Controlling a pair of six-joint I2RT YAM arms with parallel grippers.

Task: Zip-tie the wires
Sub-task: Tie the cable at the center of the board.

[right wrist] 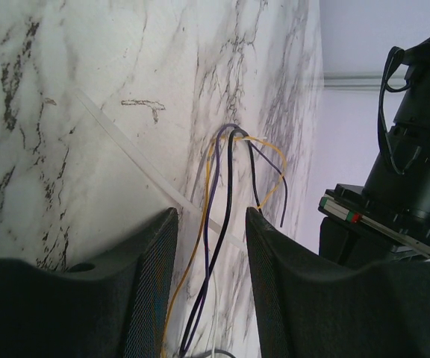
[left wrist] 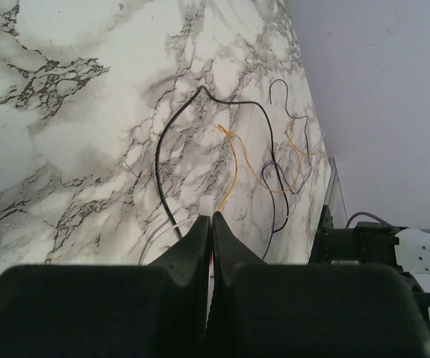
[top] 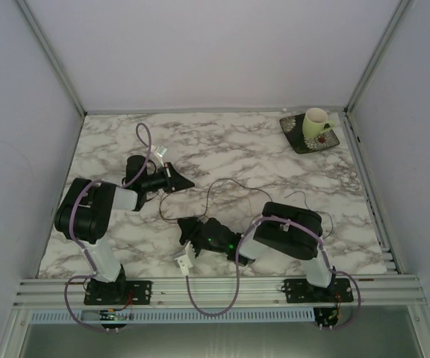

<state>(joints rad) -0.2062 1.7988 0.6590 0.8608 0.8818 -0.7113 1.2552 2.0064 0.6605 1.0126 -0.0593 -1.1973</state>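
Marble desk (top: 275, 160), wires (right wrist: 228, 186) sprawled near its centre. My right arm is folded low, reaching in from 5 o'clock, and my left comes from 9. Right end effector (right wrist: 211, 216) is released, straddling the bundle without touching. Left end effector (left wrist: 210, 220) is clenched, maybe on the tie's tail, can't tell. A clear zip tie (right wrist: 125, 142) crosses the bundle. I reckon this is the looping stage. Next, the tail needs feeding through the head.

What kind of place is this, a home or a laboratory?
Probably a laboratory test cell, not a home: plain panel walls enclose a marble-patterned table, and the left arm and the right arm are bolted to a metal rail at its near edge.
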